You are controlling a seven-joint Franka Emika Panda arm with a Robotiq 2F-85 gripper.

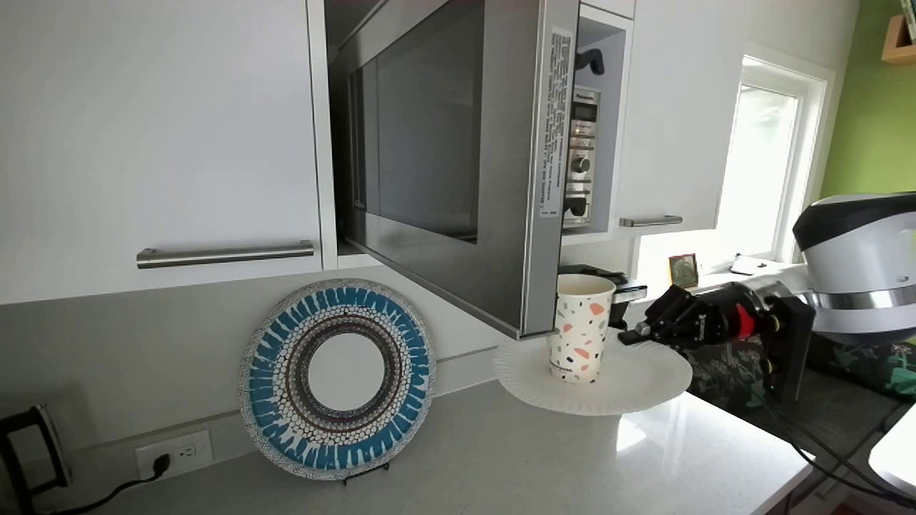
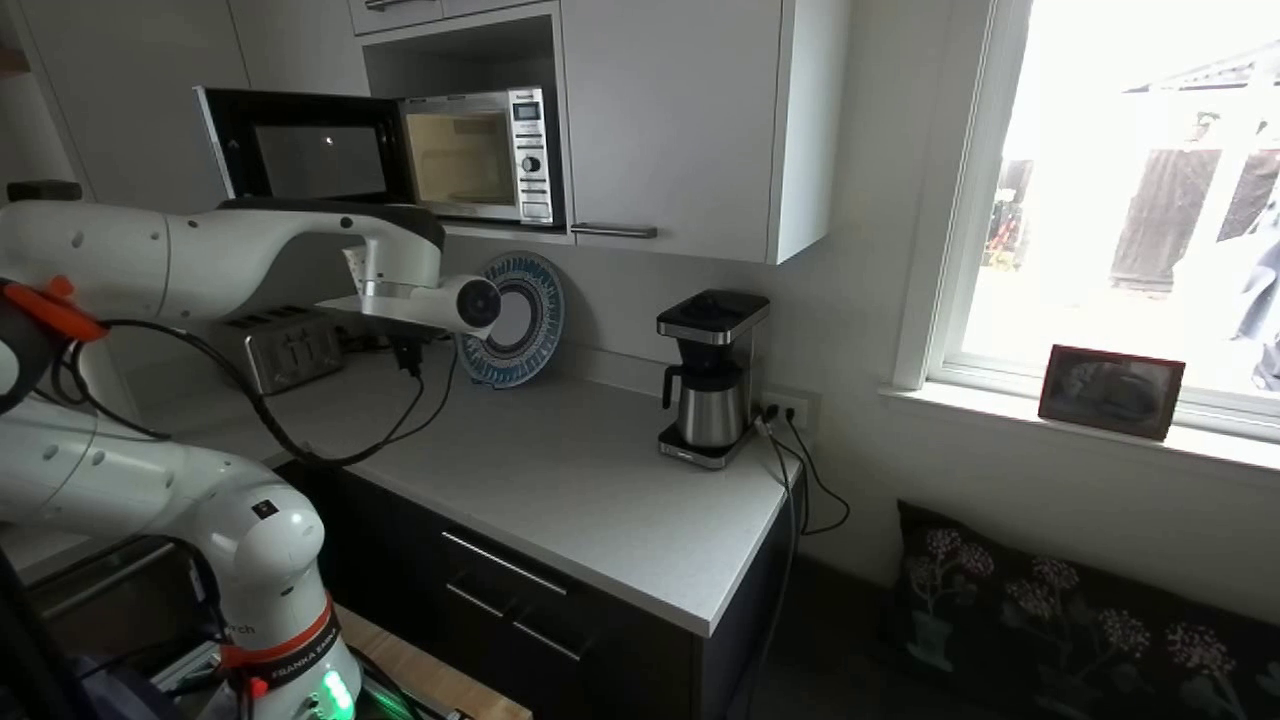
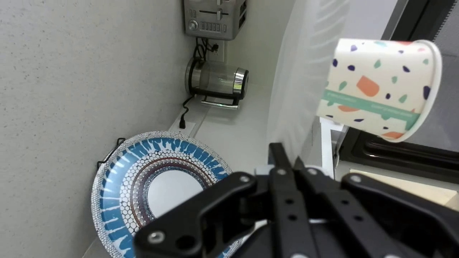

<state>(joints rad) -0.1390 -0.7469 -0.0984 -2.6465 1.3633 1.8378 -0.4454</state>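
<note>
Plate (image 1: 644, 375): round white paper, rim clamped in black end effector (image 3: 288, 153) above grey tabletop (image 1: 501, 458).
Cup (image 1: 581, 329): speckled paper, upright on the plate, mostly hidden by the white arm (image 2: 200, 260) in an exterior view.
Kettle (image 3: 219, 80): clear glass, whole only in the wrist view.
Microwave (image 2: 514, 165): silver, door open.

In an exterior view, a patterned cup (image 2: 354, 264) shows behind the Franka arm (image 2: 225, 260), drip coffee maker (image 2: 710, 400) at four o'clock.
</note>
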